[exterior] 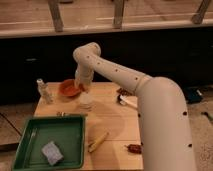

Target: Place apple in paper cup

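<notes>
The small white paper cup (86, 103) stands on the wooden table (112, 122), just right of the orange bowl (70, 88). My white arm reaches over from the right and bends down. My gripper (83, 90) hangs directly above the cup, close to its rim and beside the bowl's right edge. The apple does not show; it may be hidden by the gripper.
A slim white bottle (44, 91) stands at the table's left back. A green tray (50, 140) with a grey sponge (51, 152) fills the front left. A yellow oblong object (98, 141), a small brown item (134, 148) and dark and white items (125, 98) lie to the right.
</notes>
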{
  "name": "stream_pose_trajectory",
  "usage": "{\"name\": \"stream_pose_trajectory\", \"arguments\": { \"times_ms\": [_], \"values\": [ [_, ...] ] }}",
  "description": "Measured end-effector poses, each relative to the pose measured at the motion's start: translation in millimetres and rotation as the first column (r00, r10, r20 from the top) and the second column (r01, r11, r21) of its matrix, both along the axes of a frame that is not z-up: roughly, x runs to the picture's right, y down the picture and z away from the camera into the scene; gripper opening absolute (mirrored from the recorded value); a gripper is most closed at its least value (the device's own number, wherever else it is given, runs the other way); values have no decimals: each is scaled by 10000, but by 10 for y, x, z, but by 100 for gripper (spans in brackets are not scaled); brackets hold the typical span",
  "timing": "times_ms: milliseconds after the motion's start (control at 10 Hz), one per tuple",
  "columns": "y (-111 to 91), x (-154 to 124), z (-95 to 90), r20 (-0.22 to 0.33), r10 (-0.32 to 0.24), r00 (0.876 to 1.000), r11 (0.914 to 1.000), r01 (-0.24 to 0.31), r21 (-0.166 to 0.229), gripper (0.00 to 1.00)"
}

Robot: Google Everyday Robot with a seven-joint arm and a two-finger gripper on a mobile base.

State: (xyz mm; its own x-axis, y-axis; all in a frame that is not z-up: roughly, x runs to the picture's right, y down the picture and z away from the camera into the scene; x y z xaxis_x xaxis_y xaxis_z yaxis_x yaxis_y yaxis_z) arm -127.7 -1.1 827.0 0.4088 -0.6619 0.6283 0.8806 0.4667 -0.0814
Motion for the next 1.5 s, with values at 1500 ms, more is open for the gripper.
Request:
{"name": "stream_pose_trajectory", "arguments": {
  "times_ms": [1500],
  "values": [
    [77,-2,-5,10,-68,10000,9998,68,-200,41]
  ]
}}
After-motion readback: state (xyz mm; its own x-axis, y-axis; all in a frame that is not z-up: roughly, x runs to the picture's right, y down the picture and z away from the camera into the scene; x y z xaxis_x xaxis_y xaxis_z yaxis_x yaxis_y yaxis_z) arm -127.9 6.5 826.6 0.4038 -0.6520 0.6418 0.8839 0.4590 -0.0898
